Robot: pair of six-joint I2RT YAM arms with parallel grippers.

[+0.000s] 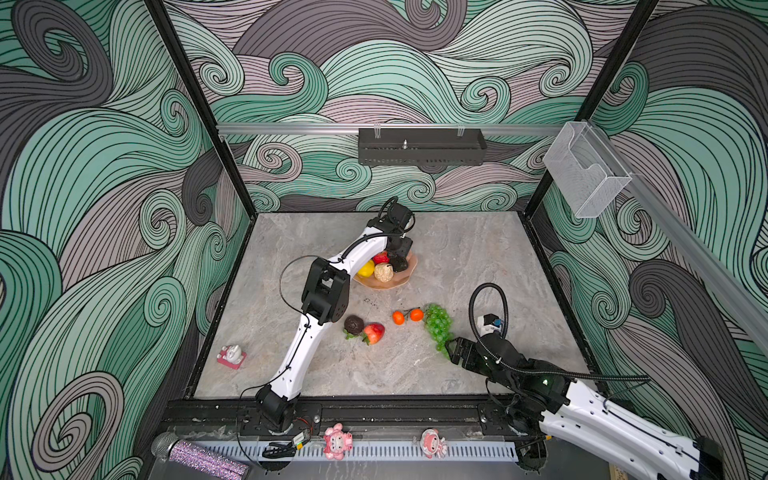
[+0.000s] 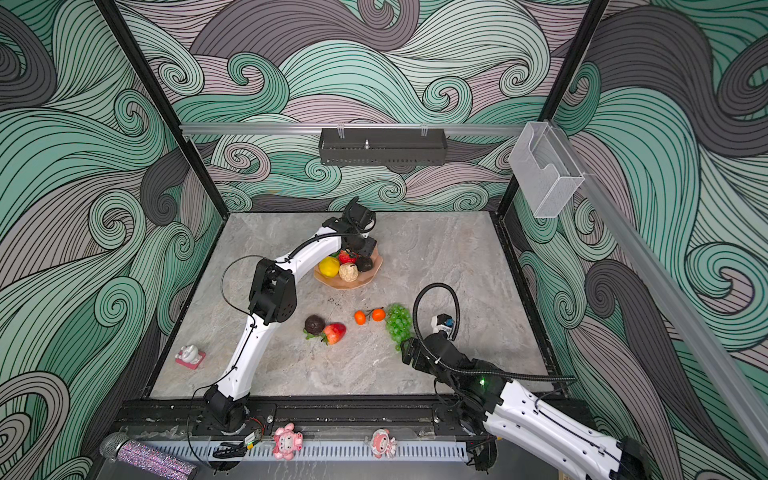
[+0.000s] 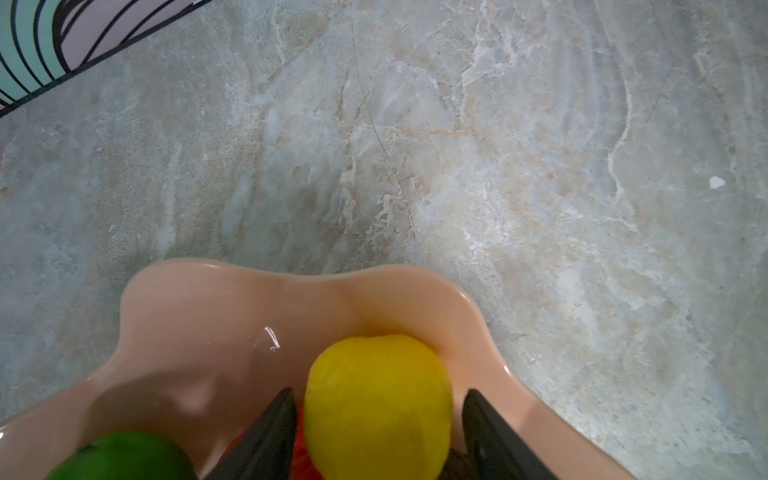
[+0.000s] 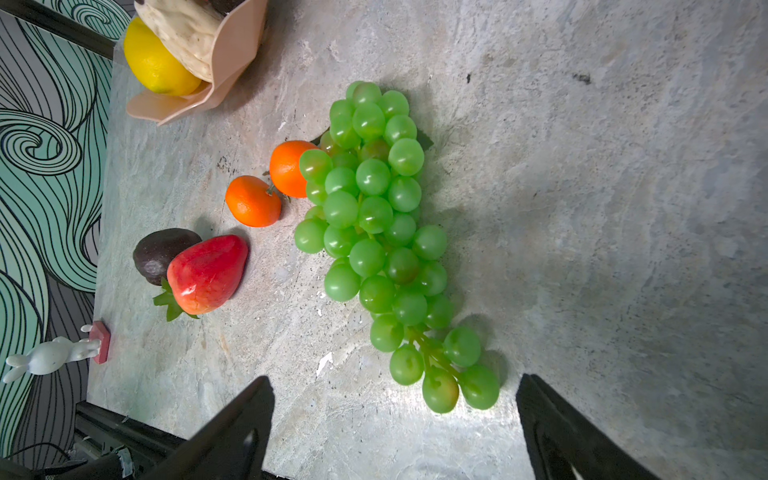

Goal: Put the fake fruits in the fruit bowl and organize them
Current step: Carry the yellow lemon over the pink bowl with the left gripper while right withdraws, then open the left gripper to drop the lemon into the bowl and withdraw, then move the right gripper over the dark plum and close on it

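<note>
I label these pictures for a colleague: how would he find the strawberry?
On the marble table, in front of the peach fruit bowl, lies a row of fruits. The strawberry, near its left end, is the only red one, beside a dark brown fruit.

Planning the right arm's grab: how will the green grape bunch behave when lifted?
Likely floppy: the green grape bunch is many beads on thin stems, so it may sag and swing. Glossy round grapes could slip from the jaws.

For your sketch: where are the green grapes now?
In both top views the green grapes lie right of centre, beside an orange, ahead of the right gripper.
</note>
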